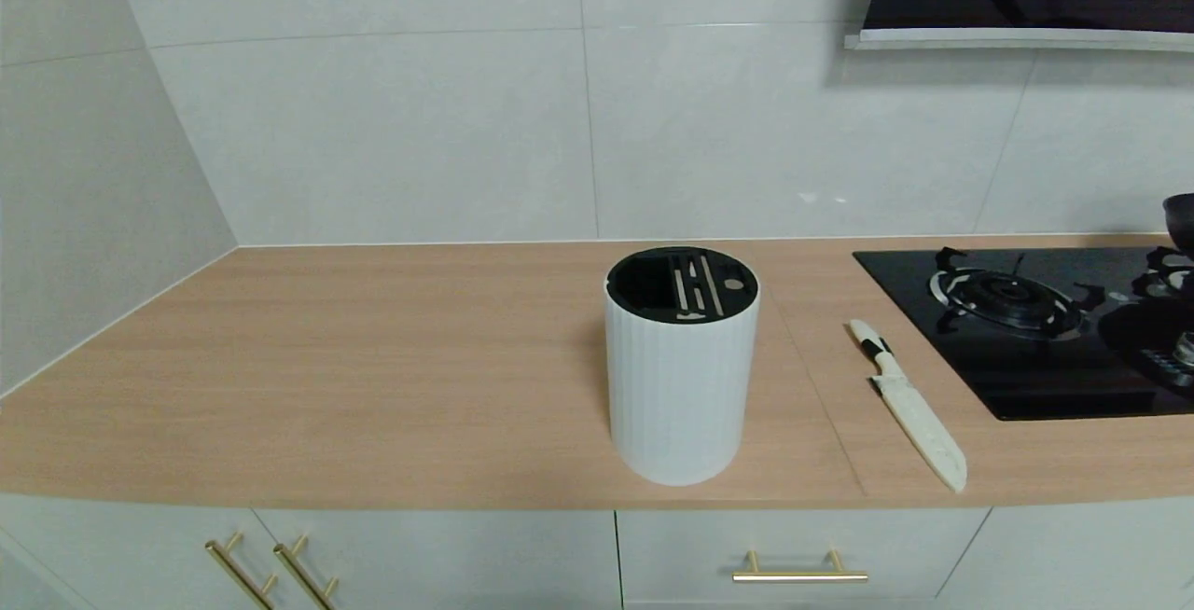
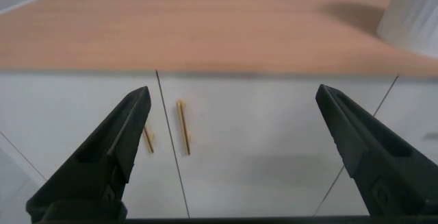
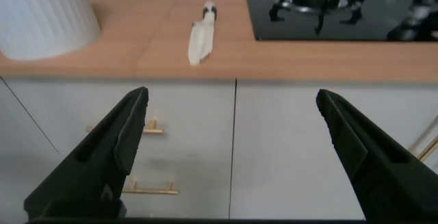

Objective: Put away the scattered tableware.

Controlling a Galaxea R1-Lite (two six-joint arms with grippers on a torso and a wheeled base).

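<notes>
Knife (image 1: pixel 905 402) near counter (image 1: pixel 373 386) front edge, beside holder (image 1: pixel 681 377); left fingers (image 2: pixel 113 145), right fingers (image 3: pixel 113 145) spread.

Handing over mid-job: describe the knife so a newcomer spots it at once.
Start at the black gas hob on the right of the light wooden countertop. Just left of it, between the hob and the white ribbed cylindrical holder, lies the long white knife. It is the only flat, loose item, with a black band on its handle.
</notes>
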